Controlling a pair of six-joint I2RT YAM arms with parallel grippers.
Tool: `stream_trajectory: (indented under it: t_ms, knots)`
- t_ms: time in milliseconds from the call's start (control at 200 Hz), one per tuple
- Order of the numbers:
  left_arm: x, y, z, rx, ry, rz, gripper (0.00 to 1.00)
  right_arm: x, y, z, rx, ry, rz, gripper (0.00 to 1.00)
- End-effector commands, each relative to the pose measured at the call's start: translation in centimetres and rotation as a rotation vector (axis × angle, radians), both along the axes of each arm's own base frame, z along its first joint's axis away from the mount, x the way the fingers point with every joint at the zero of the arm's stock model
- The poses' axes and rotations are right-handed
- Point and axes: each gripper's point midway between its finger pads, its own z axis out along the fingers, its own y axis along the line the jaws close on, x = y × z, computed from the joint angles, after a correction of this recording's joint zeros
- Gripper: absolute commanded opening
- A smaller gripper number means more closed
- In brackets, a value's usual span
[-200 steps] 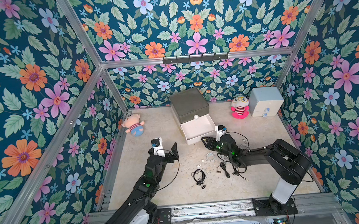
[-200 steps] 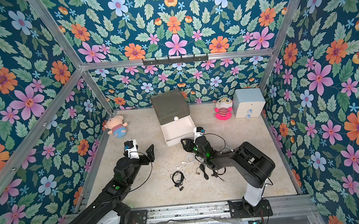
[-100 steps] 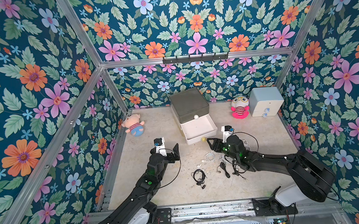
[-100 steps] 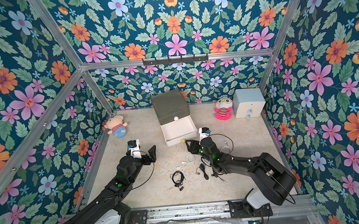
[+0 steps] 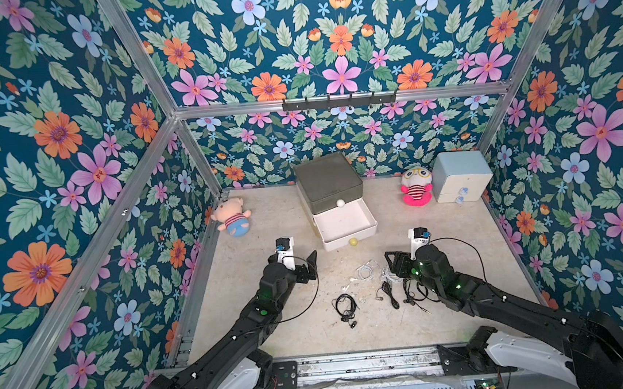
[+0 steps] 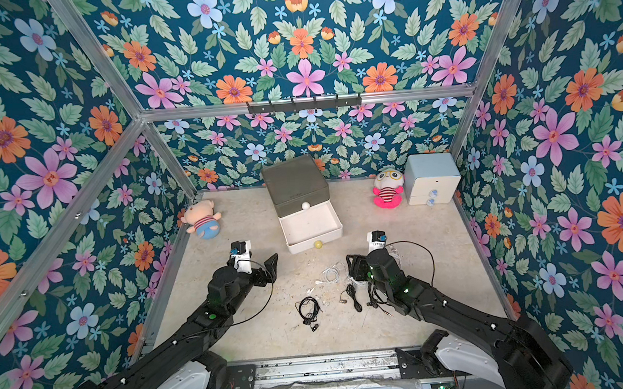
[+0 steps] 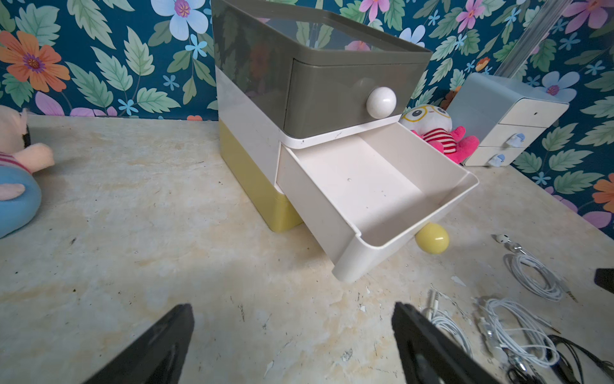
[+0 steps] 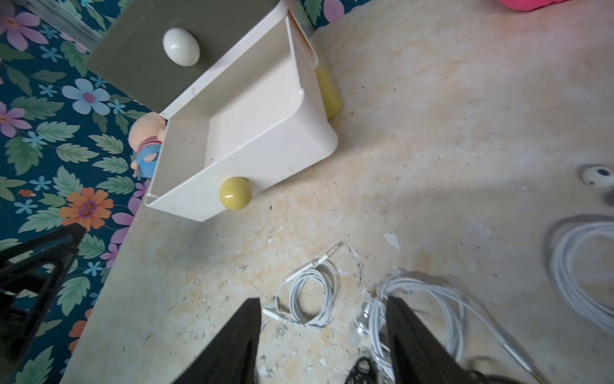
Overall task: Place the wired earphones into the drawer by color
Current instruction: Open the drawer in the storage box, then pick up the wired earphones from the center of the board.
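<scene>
Earphones [image 8: 327,299], drawer [image 5: 330,180], toys [image 5: 232,218] on tabletop [image 5: 389,330]

A robot test booth: floral-printed walls [image 5: 329,49] on aluminium framing [image 5: 227,109], two arms [image 5: 258,313] mounted on a metal rail [image 5: 354,367].

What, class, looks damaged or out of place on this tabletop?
The tabletop coating is chipped and stained; pale flakes lie beside the white earphones. The pig plush sits upright.

Both top views look down from high at six o'clock. The wrist cameras sit low and close, both facing the drawer [image 7: 252,133].
</scene>
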Motion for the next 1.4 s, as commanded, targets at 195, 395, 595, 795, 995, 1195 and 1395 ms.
stream_trajectory:
  t_ms: [195, 395, 595, 795, 995, 1195, 1395]
  knots:
    - [0.3, -0.2, 0.4, -0.007, -0.019, -0.002, 0.99, -1.3, -2.6, -4.1, -0.129, 0.136, -0.006, 0.63]
    - [0.6, -0.3, -0.1, 0.002, 0.0, 0.002, 0.99, -1.7, -1.5, -5.6, -0.13, 0.19, 0.053, 0.6]
    - [0.6, -0.2, -0.1, 0.004, 0.002, 0.009, 0.99, -1.3, -0.1, -6.2, -0.133, 0.22, 0.106, 0.53]
    - [0.6, -0.1, -0.1, 0.003, 0.004, 0.013, 0.99, -0.1, 0.9, -6.7, -0.141, 0.242, 0.105, 0.48]
    - [0.6, -0.1, 0.0, -0.001, 0.005, 0.014, 0.99, 1.0, 1.3, -8.1, -0.141, 0.286, 0.073, 0.48]
    - [0.6, 0.0, 0.0, 0.001, 0.005, 0.018, 0.99, 1.8, 1.6, -9.1, -0.149, 0.312, 0.061, 0.45]
    - [0.6, 0.0, 0.1, 0.0, 0.003, 0.019, 0.99, 2.0, 1.7, -10.0, -0.146, 0.335, 0.053, 0.43]
